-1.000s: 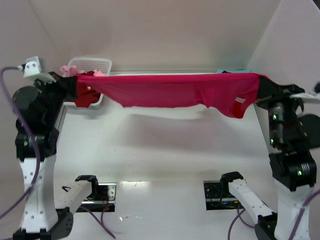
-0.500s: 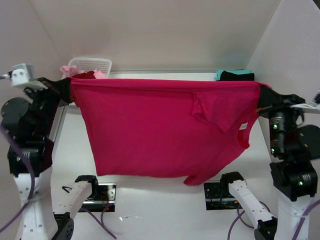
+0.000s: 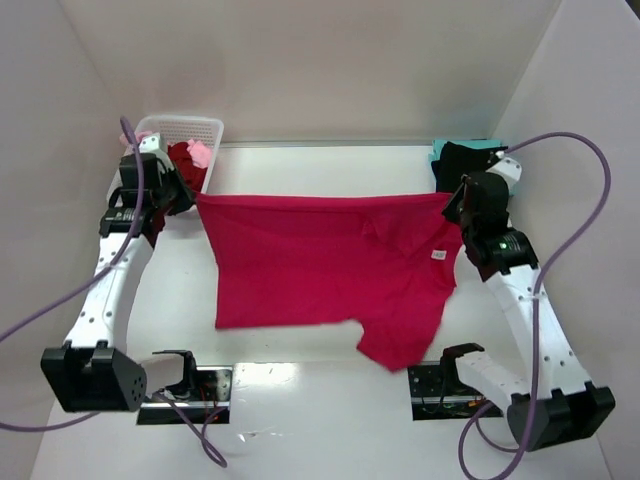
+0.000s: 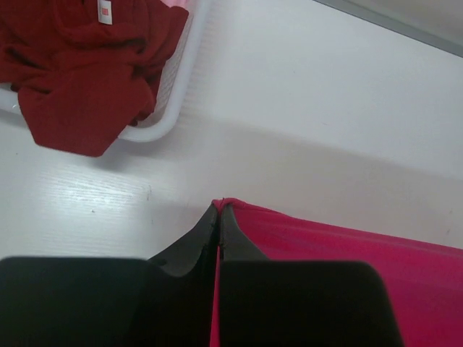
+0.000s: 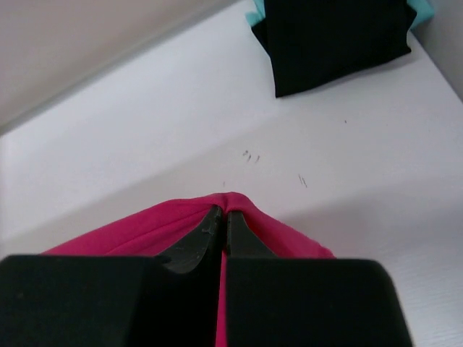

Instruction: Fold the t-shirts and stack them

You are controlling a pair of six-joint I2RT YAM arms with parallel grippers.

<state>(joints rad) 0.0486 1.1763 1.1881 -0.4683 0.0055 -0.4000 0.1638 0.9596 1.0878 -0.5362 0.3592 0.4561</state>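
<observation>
While the left claw [image 4: 218, 213] and right claw [image 5: 224, 215] each pinch a corner of the crimson shirt [image 3: 300, 265], uneven release could crease its folded-over flap at frame right.

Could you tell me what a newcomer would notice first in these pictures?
The crimson-pink t-shirt lies spread across the middle of the table, its far corners pinched by the left gripper and right gripper. A dark red t-shirt spills over the white basket far left; a folded black t-shirt sits far right.
</observation>
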